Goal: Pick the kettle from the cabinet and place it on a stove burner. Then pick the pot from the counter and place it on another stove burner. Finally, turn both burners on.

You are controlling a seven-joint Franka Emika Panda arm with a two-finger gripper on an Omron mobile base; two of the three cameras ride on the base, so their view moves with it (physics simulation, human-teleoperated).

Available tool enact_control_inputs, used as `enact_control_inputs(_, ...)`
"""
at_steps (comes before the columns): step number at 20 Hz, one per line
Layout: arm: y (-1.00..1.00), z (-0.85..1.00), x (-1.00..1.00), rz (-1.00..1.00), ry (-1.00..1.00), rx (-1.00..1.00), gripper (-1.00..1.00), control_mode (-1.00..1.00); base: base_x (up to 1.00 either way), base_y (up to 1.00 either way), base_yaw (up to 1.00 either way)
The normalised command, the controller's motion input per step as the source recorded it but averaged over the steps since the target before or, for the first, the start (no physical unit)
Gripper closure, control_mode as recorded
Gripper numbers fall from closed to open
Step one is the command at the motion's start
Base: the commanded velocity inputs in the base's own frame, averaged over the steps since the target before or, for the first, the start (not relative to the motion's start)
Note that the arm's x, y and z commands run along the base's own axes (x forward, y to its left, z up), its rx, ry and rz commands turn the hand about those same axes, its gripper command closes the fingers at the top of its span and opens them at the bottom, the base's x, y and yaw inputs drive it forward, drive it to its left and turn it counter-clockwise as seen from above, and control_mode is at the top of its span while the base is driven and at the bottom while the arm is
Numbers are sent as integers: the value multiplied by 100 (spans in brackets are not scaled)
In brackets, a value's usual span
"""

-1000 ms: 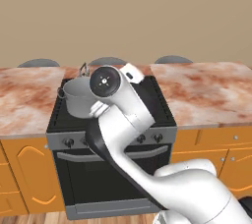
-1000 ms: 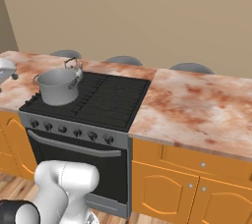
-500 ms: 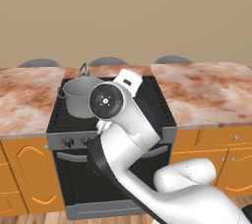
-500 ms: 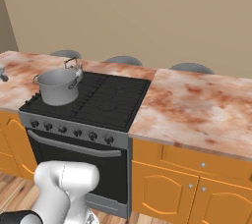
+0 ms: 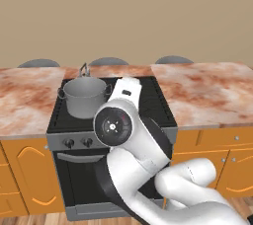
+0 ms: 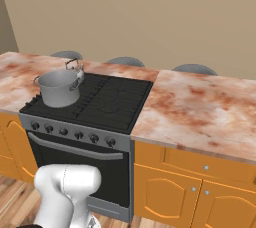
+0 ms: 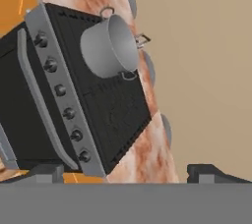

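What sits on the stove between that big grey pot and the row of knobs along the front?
Nothing: in the right base view only bare black grate lies between the pot and the knob strip.

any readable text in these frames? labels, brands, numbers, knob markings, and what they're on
None readable.
Knob strip of the range: round knobs with no legible markings in either base view or the hand view.
Pot and kettle behind it: plain metal, no brand.
Round dark cap on the arm joint: small light specks, too small to read as text.
Counter: bare stone.
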Motion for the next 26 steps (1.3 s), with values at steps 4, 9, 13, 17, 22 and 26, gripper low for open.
enact_control_inputs(4,0,-10,-20,14,0,-18,-100,-100,0,0,0)
enact_control_inputs(9,11,-21,-4,10,0,-18,-100,-100,0,0,0)
enact_control_inputs(13,27,-24,0,5,4,-20,-100,-100,0,0,0)
enact_control_inputs(17,38,-23,0,3,4,-20,-100,-100,0,0,0)
enact_control_inputs(22,35,-25,0,1,4,-20,-100,-100,0,0,0)
enact_control_inputs(26,22,-25,6,1,4,-20,-100,-100,0,0,0)
